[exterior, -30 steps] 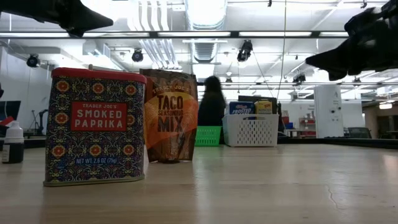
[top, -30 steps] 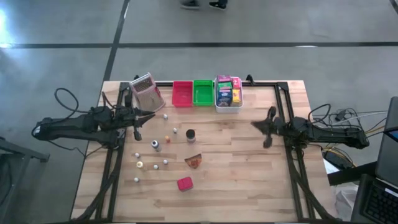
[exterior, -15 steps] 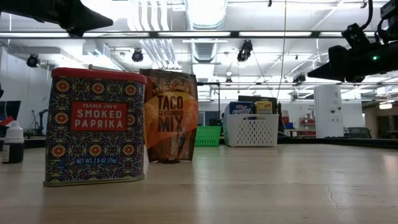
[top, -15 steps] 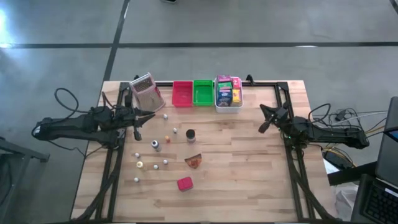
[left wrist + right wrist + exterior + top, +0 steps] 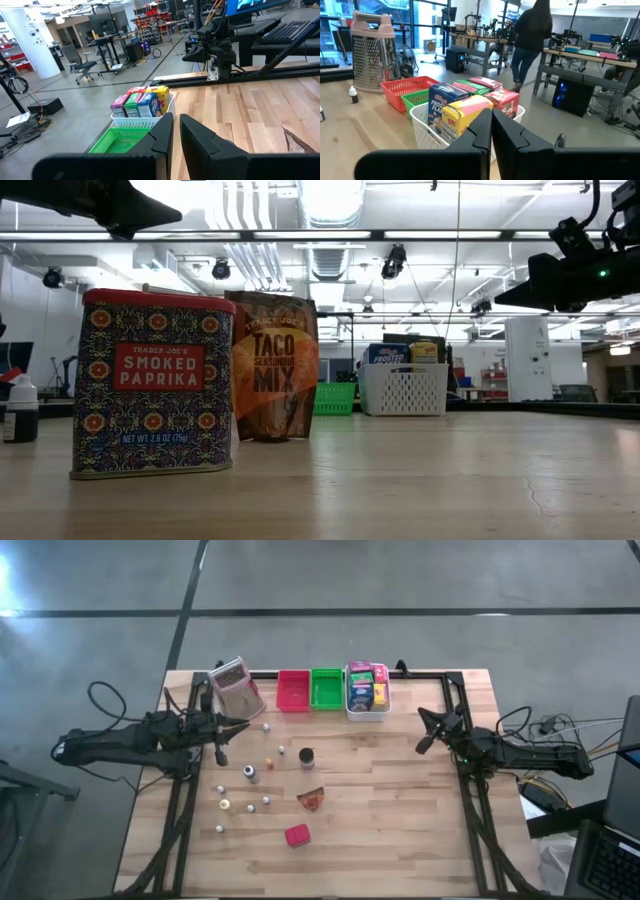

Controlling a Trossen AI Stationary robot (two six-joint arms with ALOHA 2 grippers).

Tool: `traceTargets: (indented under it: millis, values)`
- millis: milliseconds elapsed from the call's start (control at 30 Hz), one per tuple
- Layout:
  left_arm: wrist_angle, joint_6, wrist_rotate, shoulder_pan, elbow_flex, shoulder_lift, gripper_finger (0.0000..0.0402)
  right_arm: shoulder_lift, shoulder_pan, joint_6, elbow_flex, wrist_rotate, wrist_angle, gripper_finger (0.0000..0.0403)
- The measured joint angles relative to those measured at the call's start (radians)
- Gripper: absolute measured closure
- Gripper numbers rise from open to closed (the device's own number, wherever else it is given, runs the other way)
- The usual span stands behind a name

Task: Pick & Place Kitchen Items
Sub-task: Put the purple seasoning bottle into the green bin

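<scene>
The pale planked wooden surface is finished smooth and matt. Perforated shiny metal forms the pink-handled grater. Latticed plastic makes up the white basket, glossy printed metal the paprika tin.

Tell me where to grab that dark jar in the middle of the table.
Probably from straight above: the dark jar stands upright with a dark top. Close the jaws across its round sides just under the top. Tiny bottles stand nearby, the closest being the pale bottle, so descend vertically.
</scene>
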Motion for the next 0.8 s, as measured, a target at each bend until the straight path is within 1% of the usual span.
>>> traceTargets:
  millis: [333,500,567,633,733,800]
  values:
    - [0.013,0.025,0.0,0.0,0.0,0.0,0.0362,0.0,0.0,0.0,0.0,-0.001,0.0,0.0394]
    - [0.013,-0.015,0.0,0.0,0.0,0.0,0.0362,0.0,0.0,0.0,0.0,-0.001,0.0,0.0394]
    - [0.027,-0.013,-0.03,0.001,0.0,0.001,0.0362,0.0,0.0,0.0,0.0,-0.001,0.0,0.0394]
    - [0.023,-0.072,-0.089,0.001,0.0,0.007,0.036,0.0,0.0,0.0,0.0,-0.001,0.0,0.0394]
    - [0.01,-0.075,-0.102,0.003,0.0,0.028,0.034,0.0,0.0,0.0,0.0,-0.001,0.0,0.0394]
    - [0.019,-0.068,-0.089,0.002,0.001,0.059,0.0314,0.0,0.0,0.0,0.0,-0.001,0.0,0.0394]
